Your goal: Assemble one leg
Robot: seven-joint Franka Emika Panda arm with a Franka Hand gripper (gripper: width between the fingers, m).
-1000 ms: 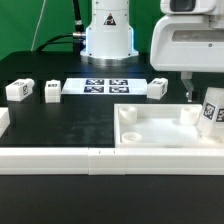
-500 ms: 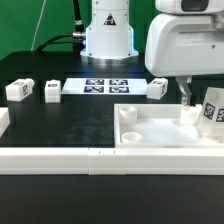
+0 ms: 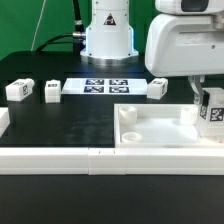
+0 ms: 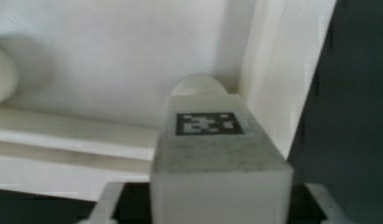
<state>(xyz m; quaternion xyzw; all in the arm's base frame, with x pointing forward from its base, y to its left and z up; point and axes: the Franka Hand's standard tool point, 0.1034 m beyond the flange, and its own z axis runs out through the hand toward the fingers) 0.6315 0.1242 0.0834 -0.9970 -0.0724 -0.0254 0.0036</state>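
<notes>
My gripper [image 3: 211,103] is shut on a white leg [image 3: 213,111] with a black-and-white tag, standing upright in the near right corner of the large white tray-like panel [image 3: 160,132]. In the wrist view the leg [image 4: 213,150] fills the middle, its tagged end pointing at the panel's corner [image 4: 202,88], with the panel wall [image 4: 286,60] beside it. Three more legs stand on the black table: two at the exterior view's left [image 3: 17,90] [image 3: 52,91] and one [image 3: 156,88] behind the panel.
The marker board [image 3: 104,86] lies at the back in front of the robot base [image 3: 107,35]. A long white rail [image 3: 60,158] runs along the table's front edge, with a short white piece [image 3: 4,122] at the exterior view's left.
My gripper has barely moved while closing on the leg in the panel's near right corner.
</notes>
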